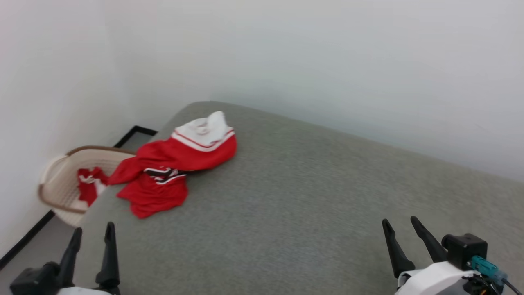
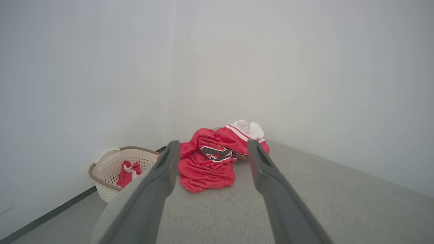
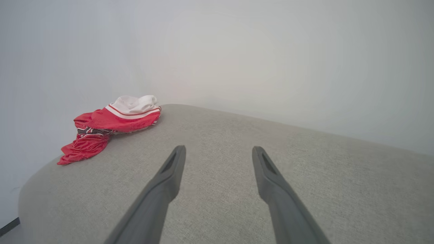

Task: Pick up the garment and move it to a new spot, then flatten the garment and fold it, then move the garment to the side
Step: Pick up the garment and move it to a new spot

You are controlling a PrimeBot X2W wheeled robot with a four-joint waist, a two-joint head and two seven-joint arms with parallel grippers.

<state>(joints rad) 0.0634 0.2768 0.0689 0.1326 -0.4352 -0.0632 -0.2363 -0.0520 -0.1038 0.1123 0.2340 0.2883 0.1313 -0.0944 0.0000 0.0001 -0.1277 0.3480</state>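
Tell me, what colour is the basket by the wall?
Beige with a brown rim; the basket shows best in the left wrist view.

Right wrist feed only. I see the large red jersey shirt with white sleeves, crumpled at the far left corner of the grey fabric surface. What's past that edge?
Observer: A beige perforated plastic basket with a brown rim sits just past that edge, close to the red jersey shirt.
Operator: Basket empty?
Observer: No. A small red cloth with white trim lies inside it.
Operator: Left pincer status?
Observer: The left pincer is open and holds nothing, well short of the shirt and pointing towards it.
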